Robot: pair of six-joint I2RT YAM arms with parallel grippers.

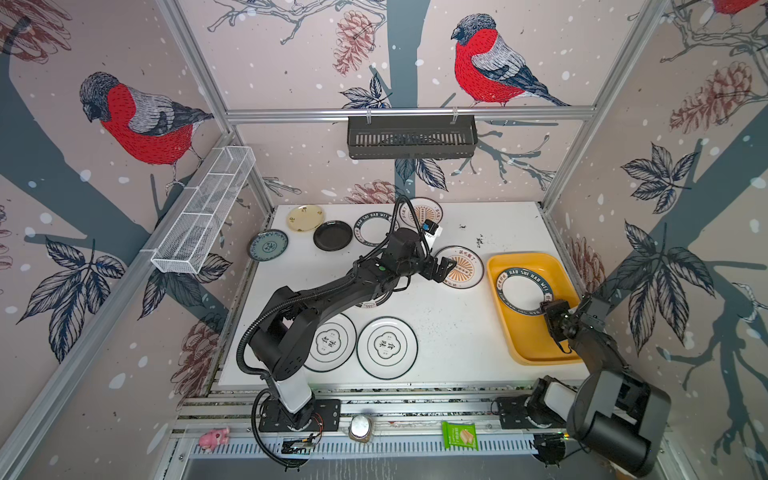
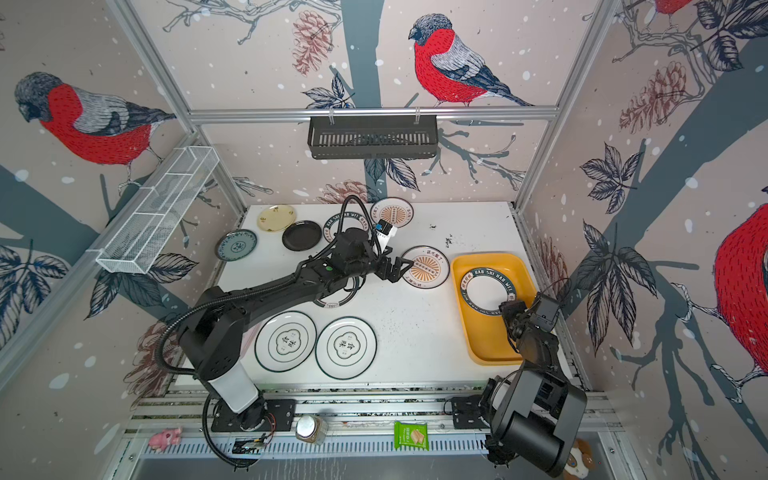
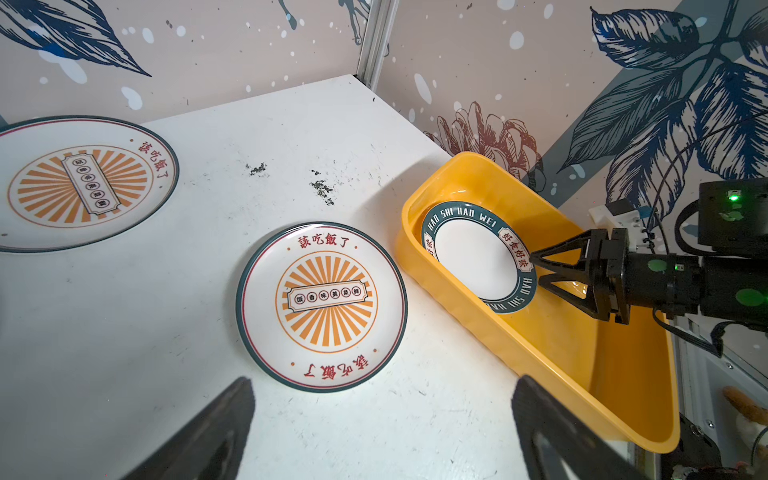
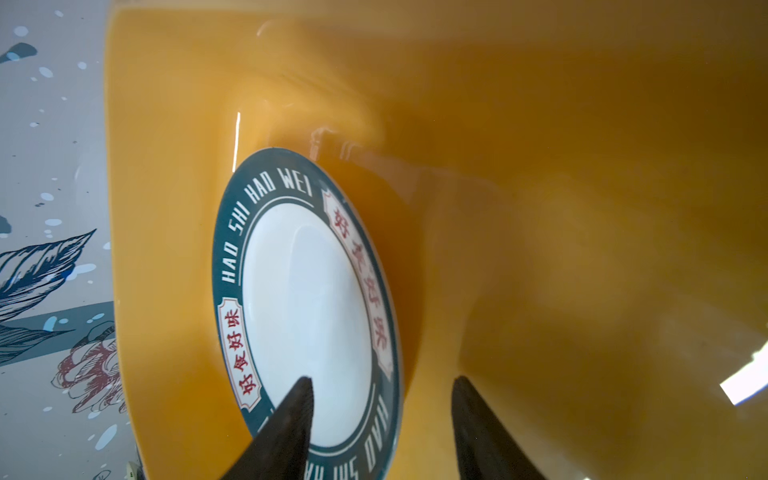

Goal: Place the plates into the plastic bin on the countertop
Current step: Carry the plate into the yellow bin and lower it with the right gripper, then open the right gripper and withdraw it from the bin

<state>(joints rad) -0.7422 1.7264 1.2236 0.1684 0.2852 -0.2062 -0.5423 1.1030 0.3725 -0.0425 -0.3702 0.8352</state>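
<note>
Inside plastic bin: green-rimmed plate resting, right tool spread, no grip; left tool spread toward sunburst plate.

bare bin floor beside lettered plate

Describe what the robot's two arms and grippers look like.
Both the left arm and right arm are matte black with rounded joint housings and a white segment near the base. A ribbed black hose loops along the left arm. The left gripper and right gripper have black triangular openwork fingers.
</note>
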